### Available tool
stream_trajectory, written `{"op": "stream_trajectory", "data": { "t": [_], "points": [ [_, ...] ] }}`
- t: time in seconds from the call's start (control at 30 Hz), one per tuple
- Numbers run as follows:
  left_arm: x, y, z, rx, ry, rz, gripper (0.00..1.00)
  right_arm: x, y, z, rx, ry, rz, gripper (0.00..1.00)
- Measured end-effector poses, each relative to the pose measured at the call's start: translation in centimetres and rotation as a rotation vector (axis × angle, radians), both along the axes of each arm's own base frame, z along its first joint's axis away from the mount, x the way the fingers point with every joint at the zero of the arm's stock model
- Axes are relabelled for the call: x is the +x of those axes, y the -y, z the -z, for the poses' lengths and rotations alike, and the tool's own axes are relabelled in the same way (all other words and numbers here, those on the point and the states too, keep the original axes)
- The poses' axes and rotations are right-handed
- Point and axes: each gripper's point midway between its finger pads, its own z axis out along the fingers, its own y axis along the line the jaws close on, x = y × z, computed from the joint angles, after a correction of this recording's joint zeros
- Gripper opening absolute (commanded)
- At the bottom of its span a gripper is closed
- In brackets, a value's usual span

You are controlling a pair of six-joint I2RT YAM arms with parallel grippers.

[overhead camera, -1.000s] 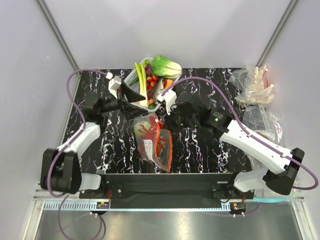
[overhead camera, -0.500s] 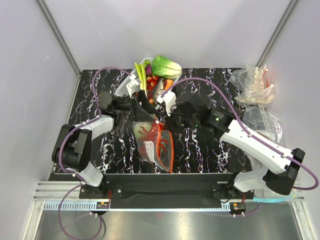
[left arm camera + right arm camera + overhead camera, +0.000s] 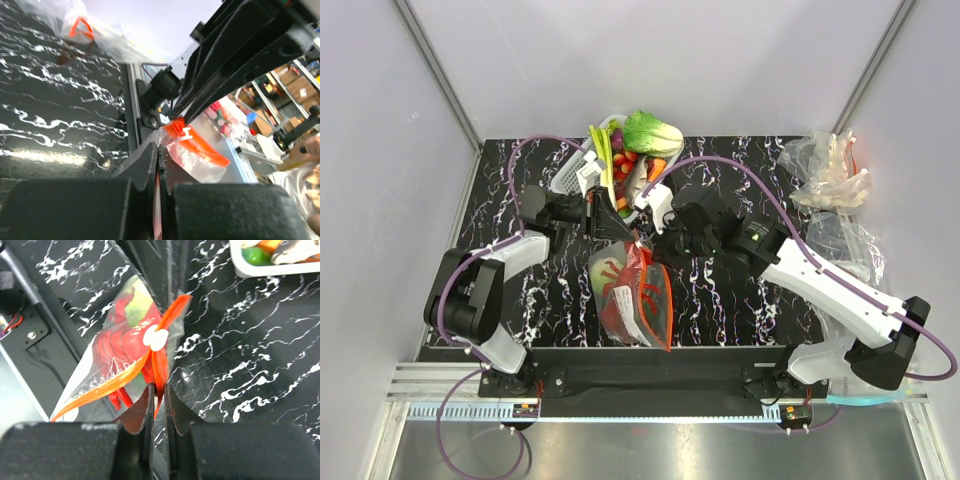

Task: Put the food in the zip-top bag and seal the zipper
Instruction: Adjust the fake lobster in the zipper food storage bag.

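Observation:
The zip-top bag (image 3: pixel 632 300) stands tilted up off the table in the middle, its mouth end raised between both grippers. Inside it lie the red lobster (image 3: pixel 117 347) and the pale green cabbage (image 3: pixel 134 310). The orange zipper (image 3: pixel 107 385) carries a white slider (image 3: pixel 156 337) and also shows as the zipper (image 3: pixel 200 147) in the left wrist view. My left gripper (image 3: pixel 626 234) is shut on the bag's mouth edge, with the left gripper (image 3: pixel 160 157) pinching clear film and an orange strip. The right gripper (image 3: pixel 159 390) is shut on the zipper's end right beside it, the right gripper (image 3: pixel 648 243) coming from the right.
A white basket (image 3: pixel 572 172) of toy vegetables sits at the back centre, with a leek (image 3: pixel 602 160) and bok choy (image 3: pixel 653 132) sticking out. A crumpled clear plastic heap (image 3: pixel 825 170) lies at the back right. The rail (image 3: pixel 660 365) bearing the arm bases lines the near edge.
The left gripper swung right from beside the basket to the bag's mouth and shut on it. The bag has shifted slightly toward the near edge. The right gripper kept its hold.

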Motion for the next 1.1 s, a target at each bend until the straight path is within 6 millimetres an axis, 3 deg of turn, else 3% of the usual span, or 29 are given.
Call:
{"op": "stream_trajectory", "data": {
  "t": [0.23,0.5,0.6,0.73,0.8,0.83,0.87,0.97,1.03,1.1],
  "points": [
    [-1.4,0.9,-0.3,-0.019,-0.016,0.003,0.0,-0.8,0.7,-0.8,0.003,-0.08,-0.03,0.0],
    [-2.5,1.0,0.1,-0.115,-0.076,-0.201,0.0,0.5,0.9,-3.1,0.083,-0.131,-0.063,0.0],
    [-3.6,1.2,-0.1,-0.167,0.019,-0.315,0.0,0.9,0.3,-3.2,0.099,-0.156,-0.093,0.0],
    [-6.0,1.7,-2.1,-0.196,0.177,-0.403,0.0,1.1,-0.9,-2.0,0.096,-0.207,-0.134,0.04],
    [-5.5,1.2,-2.5,-0.179,0.228,-0.47,0.0,1.2,-1.2,-1.7,0.103,-0.223,-0.135,0.18],
    [-5.1,1.1,-2.5,-0.163,0.239,-0.495,0.0,1.4,-1.3,-1.6,0.111,-0.225,-0.131,0.31],
    [-4.5,1.1,-2.2,-0.137,0.243,-0.525,0.0,1.4,-1.3,-1.7,0.122,-0.226,-0.125,0.37],
    [-2.8,0.8,-1.2,-0.073,0.229,-0.603,0.0,1.8,-0.9,-2.2,0.16,-0.195,-0.097,0.62],
    [-1.7,0.4,-0.4,-0.036,0.212,-0.668,0.0,1.6,-0.3,-2.7,0.188,-0.178,-0.076,0.85],
    [-0.5,-0.1,0.6,0.006,0.184,-0.738,0.0,0.6,0.4,-3.1,0.217,-0.164,-0.072,0.97]
  ]
}}
